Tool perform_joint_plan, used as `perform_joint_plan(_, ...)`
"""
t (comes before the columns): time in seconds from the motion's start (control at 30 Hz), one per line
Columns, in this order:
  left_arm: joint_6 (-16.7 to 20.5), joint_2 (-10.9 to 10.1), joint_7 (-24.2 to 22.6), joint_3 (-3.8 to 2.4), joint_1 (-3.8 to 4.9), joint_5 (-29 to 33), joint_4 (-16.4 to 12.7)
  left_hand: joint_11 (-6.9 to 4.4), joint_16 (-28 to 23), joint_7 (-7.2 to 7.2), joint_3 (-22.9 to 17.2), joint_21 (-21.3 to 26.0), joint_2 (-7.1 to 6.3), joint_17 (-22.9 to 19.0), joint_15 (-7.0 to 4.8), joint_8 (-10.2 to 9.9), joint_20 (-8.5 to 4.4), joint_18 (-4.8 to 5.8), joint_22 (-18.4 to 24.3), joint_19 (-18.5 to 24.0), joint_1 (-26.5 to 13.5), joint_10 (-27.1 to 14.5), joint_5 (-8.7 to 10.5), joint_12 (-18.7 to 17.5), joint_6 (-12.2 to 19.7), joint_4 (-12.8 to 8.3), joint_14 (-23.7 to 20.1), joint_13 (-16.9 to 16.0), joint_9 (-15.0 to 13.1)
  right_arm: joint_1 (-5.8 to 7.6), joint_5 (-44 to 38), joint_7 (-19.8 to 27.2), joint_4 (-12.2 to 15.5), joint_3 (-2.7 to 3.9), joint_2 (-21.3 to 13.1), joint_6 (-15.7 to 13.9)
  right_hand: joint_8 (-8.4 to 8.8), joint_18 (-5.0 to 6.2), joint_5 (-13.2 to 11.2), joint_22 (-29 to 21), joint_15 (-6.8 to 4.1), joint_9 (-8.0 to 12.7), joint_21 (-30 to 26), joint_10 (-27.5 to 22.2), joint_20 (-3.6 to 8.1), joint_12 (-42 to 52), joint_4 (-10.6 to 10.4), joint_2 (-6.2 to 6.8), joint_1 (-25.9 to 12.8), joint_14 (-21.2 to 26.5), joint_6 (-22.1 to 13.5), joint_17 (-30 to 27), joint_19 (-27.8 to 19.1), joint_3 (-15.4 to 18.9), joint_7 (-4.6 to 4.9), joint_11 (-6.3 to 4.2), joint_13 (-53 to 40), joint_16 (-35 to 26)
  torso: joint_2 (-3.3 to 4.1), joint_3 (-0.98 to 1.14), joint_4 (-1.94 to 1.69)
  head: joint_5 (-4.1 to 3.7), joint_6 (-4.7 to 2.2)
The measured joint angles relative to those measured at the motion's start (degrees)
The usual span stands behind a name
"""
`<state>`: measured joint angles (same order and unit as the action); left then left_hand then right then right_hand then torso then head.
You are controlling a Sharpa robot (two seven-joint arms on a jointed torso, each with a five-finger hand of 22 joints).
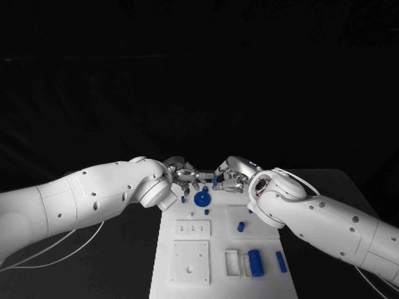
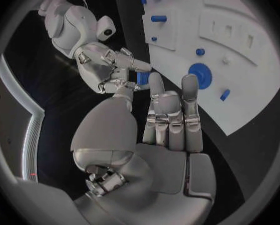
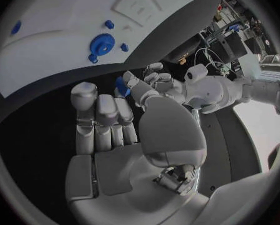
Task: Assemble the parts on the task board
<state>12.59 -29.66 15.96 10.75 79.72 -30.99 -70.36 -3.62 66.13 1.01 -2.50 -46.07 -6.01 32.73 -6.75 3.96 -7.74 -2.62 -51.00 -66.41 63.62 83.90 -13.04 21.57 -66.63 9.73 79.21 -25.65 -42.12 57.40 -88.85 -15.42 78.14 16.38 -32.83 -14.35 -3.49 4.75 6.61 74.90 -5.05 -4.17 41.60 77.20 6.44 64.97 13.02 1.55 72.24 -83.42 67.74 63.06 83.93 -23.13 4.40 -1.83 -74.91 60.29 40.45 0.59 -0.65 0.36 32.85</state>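
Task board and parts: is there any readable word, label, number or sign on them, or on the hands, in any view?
None can be read.
Task board: plain white, only recesses and slots, no print.
Blue gear and the other blue parts: no markings.
Left hand and right hand: bare metal, no lettering visible.

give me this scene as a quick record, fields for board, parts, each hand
board: white task board in the middle of the black table
parts: blue gear-like disc at the board's far end; blue cylinder and thin blue bar near its front right
left hand: left hand at the far end of the board, meeting the right hand
right hand: right hand opposite it
held: a small blue part sits between the two hands' fingertips; which hand grips it is unclear
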Motion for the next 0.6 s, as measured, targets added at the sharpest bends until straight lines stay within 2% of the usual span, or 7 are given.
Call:
perform_joint_plan(0.1, -0.1, 0.1, 0.6, 0.03, 0.0, -0.3, -0.1, 0.0, 0.0, 0.0, 0.1, 1.1, 0.07, 0.0, 0.0, 0.0, 0.06, 0.0, -1.6, -0.1, -0.1, 0.0, 0.0, 0.0, 0.0, -0.1, 0.0, -0.1, 0.4, 0.02, -0.2, -0.3, -0.1, -0.01, 0.1, 0.1, 0.0, 0.0, 0.0, 0.0, 0.0, 0.0, 0.0, 0.0, 0.0, 0.0, 0.0, 0.01, 0.0, 0.0, 0.0, 0.0, 0.0, 0.0, 0.0, 0.0, 0.0, 0.0, 0.01, -0.02, -0.01, 0.0, 0.01)
perform_joint_plan(0.6, -0.2, 1.1, 2.1, 0.1, -0.08, -1.3, 0.1, 0.01, 0.0, 0.0, 0.1, 2.8, 0.07, 0.0, 0.22, 0.0, 0.06, 0.0, -3.9, -0.9, -0.1, 0.0, 0.56, 0.0, 0.0, -0.1, -0.2, -0.1, 0.4, 0.06, -0.6, -1.1, -0.1, -0.04, 0.7, 0.4, 0.0, 0.0, 0.0, 0.0, 0.07, 0.0, 0.0, 0.0, 0.0, 0.0, 0.0, 0.33, -0.4, -0.1, 0.1, 0.0, 0.0, 0.0, -0.13, 0.01, 0.0, 0.0, -0.02, -0.07, 0.03, -0.04, 0.07)
